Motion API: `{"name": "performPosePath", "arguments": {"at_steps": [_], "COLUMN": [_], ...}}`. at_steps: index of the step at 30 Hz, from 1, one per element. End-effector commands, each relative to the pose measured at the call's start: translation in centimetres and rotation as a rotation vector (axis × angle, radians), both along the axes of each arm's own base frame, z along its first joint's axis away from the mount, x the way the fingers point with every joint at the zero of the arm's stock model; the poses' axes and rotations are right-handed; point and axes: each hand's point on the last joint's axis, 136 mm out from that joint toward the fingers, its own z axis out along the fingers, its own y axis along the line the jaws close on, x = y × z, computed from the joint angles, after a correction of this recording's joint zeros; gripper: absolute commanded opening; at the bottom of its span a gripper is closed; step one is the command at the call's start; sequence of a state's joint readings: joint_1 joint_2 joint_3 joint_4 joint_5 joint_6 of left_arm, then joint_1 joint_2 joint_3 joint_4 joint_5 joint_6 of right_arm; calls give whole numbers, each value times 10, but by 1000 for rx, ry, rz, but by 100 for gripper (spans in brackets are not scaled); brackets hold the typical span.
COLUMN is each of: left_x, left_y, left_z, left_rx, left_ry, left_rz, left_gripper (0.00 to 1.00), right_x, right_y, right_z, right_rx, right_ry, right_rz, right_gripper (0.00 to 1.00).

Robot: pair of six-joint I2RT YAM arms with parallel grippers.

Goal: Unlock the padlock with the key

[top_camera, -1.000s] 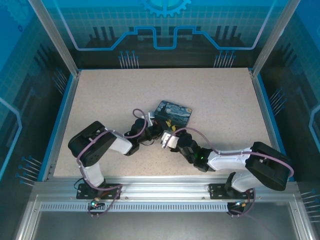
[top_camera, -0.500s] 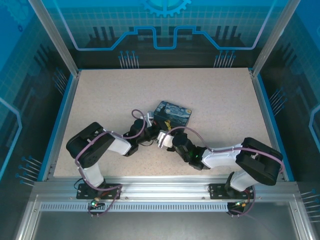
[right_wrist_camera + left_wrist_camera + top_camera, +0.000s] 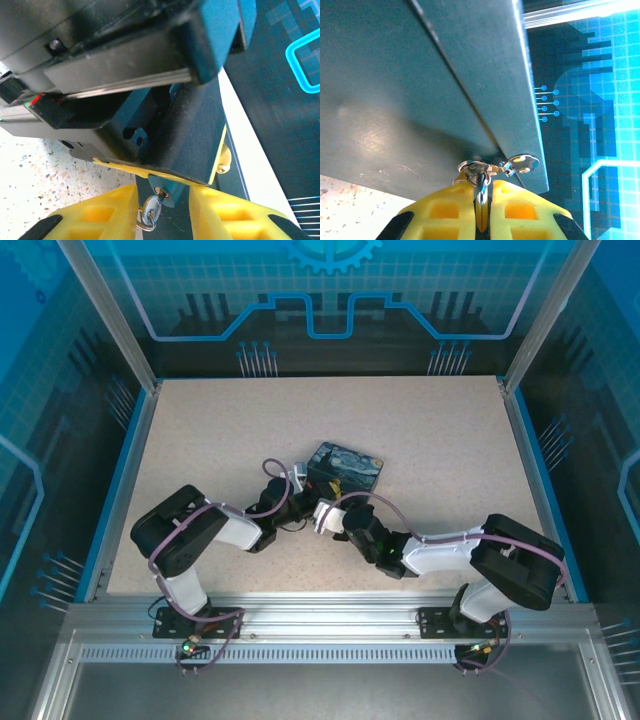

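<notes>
The small blue padlock (image 3: 176, 192) pokes out below my left gripper, whose black finger and yellow pad edge hang over it in the right wrist view. The key (image 3: 151, 210) sits in its keyhole, a wire ring dangling from it. My right gripper (image 3: 162, 192) is open, its yellow fingers (image 3: 107, 212) standing either side of key and lock. The key's ring lies close to the left-hand finger. In the left wrist view my left gripper (image 3: 482, 184) is shut on the padlock (image 3: 481, 176), right at the tin's hasp (image 3: 520, 164). From above, both grippers (image 3: 300, 508) (image 3: 322, 518) meet beside the tin.
The blue Starry-Night tin (image 3: 348, 467) lies mid-table, directly behind both grippers; its grey side (image 3: 420, 90) looms over the left fingers. Speckled tabletop (image 3: 420, 420) extends around it, bounded by blue rails and glass walls.
The right arm has swung left, bringing its gripper up against the left one, and its jaws have narrowed around the key. The left arm and tin have stayed put.
</notes>
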State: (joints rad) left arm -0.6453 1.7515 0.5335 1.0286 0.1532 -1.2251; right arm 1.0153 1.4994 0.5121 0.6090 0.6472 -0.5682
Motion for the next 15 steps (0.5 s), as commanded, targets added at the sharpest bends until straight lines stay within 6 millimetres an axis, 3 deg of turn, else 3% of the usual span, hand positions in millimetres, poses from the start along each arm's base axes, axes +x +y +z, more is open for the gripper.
{"name": "performPosePath", "arguments": {"at_steps": [1,7,15], "left_x": [2,2,2], "left_y": [1,0,-1], "left_z": [20,20,21], "left_rx": [-39,-40,-44], "left_ry": [-49,-49,-47], "left_rz": [5,2,-2], "left_gripper": [1,1,1], "right_x": [2,5,14], "right_y": [1,1,-8], "right_z": [5,5,13], "right_rx": [-4,-5,20], "right_ry": [-14,-18,-36], "right_rz": [-4,-16,-94], "right_gripper": [33,27,1]}}
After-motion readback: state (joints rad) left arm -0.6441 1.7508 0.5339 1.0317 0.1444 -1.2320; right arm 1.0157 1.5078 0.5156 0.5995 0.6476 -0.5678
